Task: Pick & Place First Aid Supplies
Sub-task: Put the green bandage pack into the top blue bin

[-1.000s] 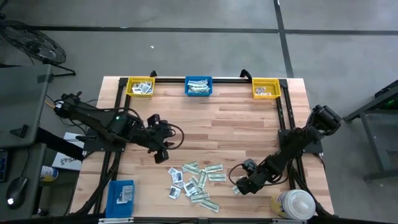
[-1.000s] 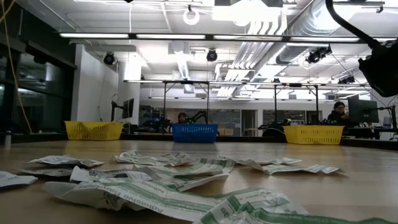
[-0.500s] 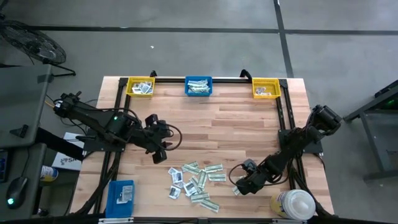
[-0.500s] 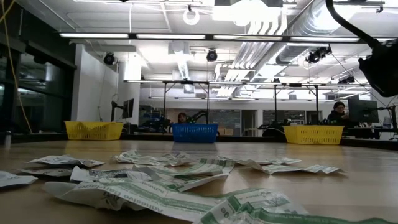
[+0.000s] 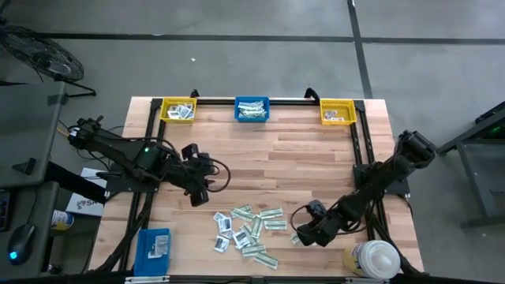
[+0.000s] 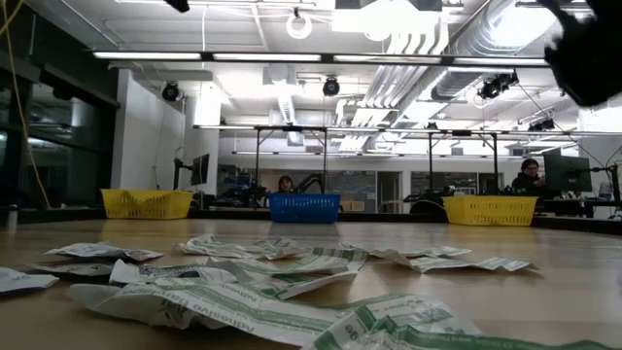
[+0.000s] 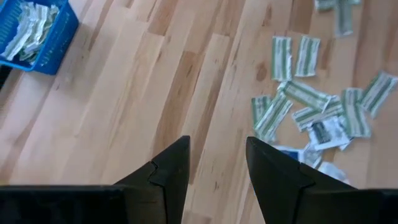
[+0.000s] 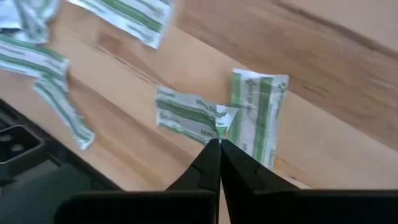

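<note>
a: a packet, green-and-white [image 8: 189, 118], is seen pinched by its end between the tips of the right gripper [image 8: 219, 144], whose fingers [image 8: 205, 167] are pressed together on the paper.

b: where is that gripper placed on the table?

a: it is found low over the wood near the front right, just beside the right edge of the scattered pile [image 5: 248, 230] of first aid packets. the large white-capped bottle [image 5: 374, 258] is stood just beyond it at the front right corner.

b: and the left gripper [image 7: 216, 163]?

a: its fingers [image 7: 169, 167] are held spread, with nothing between them. it is hung over bare boards left of centre, apart from the pile. in its wrist view, green strips [image 7: 290, 57] and a squarish white packet with dark marks [image 7: 324, 132] are seen ahead of it, and a blue bin [image 7: 37, 32] with packets inside is seen off to one side.

b: what else is laid out?

a: along the far edge, a yellow bin [image 5: 178, 110], a blue bin [image 5: 252, 109] and another yellow bin [image 5: 338, 112] are set in a row, each holding packets. from the low view, crumpled strips [image 6: 243, 292] are spread across the near tabletop [image 6: 564, 292].
</note>
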